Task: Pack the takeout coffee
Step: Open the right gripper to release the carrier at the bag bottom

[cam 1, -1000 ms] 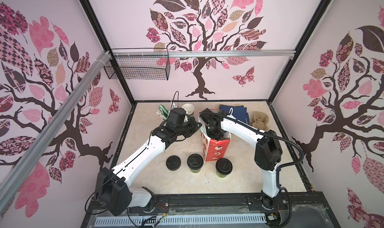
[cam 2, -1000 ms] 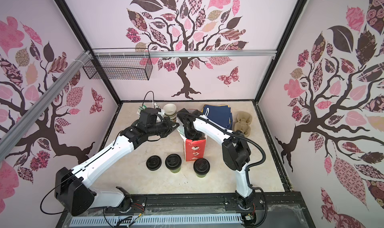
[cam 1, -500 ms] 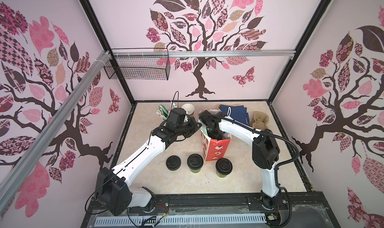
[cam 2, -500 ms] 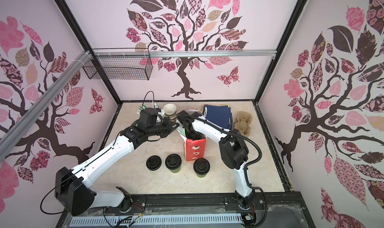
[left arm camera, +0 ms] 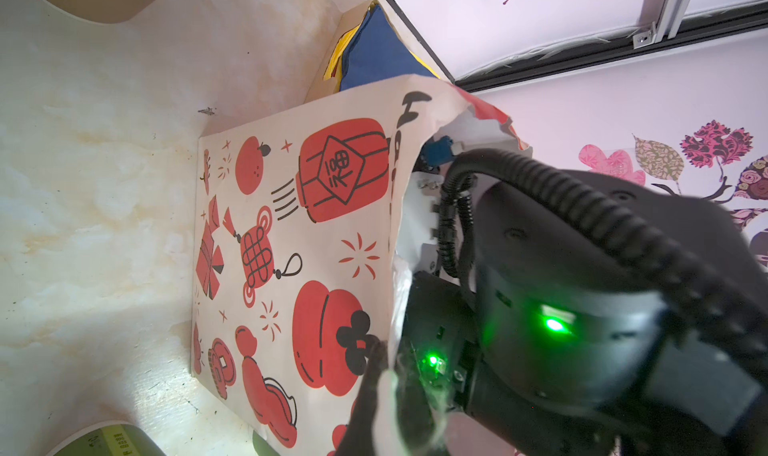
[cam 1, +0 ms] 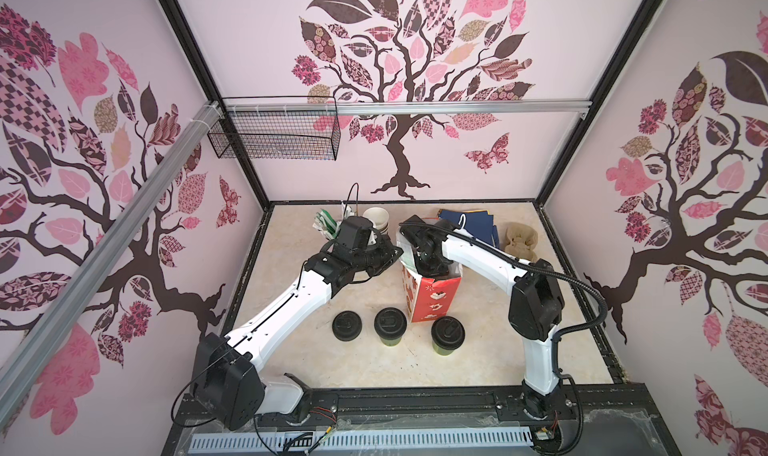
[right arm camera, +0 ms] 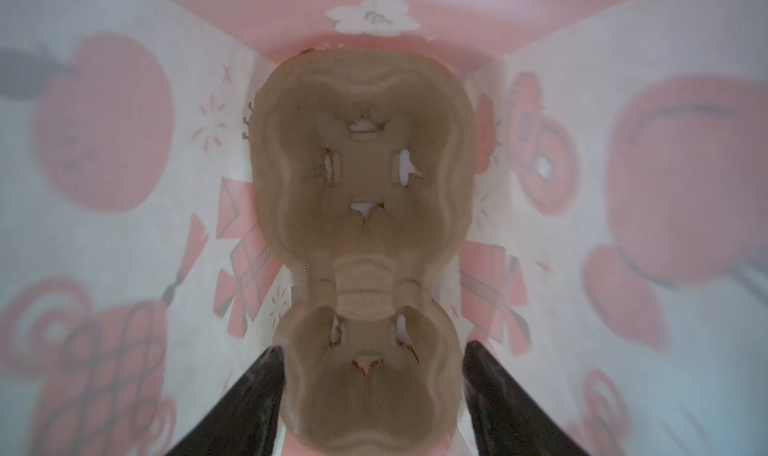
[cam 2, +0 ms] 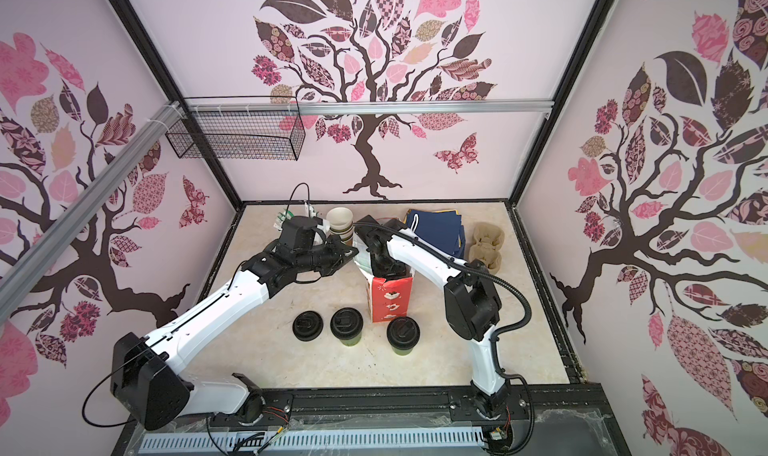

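Two green takeout coffee cups with black lids stand at the front in both top views, one [cam 1: 390, 324] [cam 2: 346, 323] left of the other [cam 1: 447, 333] [cam 2: 402, 332]. Behind them a red-and-white paper bag [cam 1: 432, 300] [cam 2: 388, 302] [left arm camera: 299, 246] stands upright. My left gripper [cam 1: 397, 252] [cam 2: 353, 252] [left arm camera: 380, 350] is shut on the bag's rim. My right gripper [right arm camera: 372, 350] reaches down inside the bag and is open. A brown pulp cup carrier [right arm camera: 361, 163] lies flat on the bag's floor, with my black fingers [right arm camera: 266, 375] on either side of its near end.
A squat stack of black lids [cam 1: 347, 326] sits left of the cups. At the back stand stacked paper cups [cam 1: 376, 219], wrapped straws [cam 1: 326, 225], navy bags [cam 1: 473, 223] and more brown carriers [cam 1: 521, 240]. A wire basket [cam 1: 274, 134] hangs on the back wall.
My right gripper's jaws have opened wide inside the bag, and that arm's elbow has shifted slightly. The left arm, the bag and the cups have stayed put.
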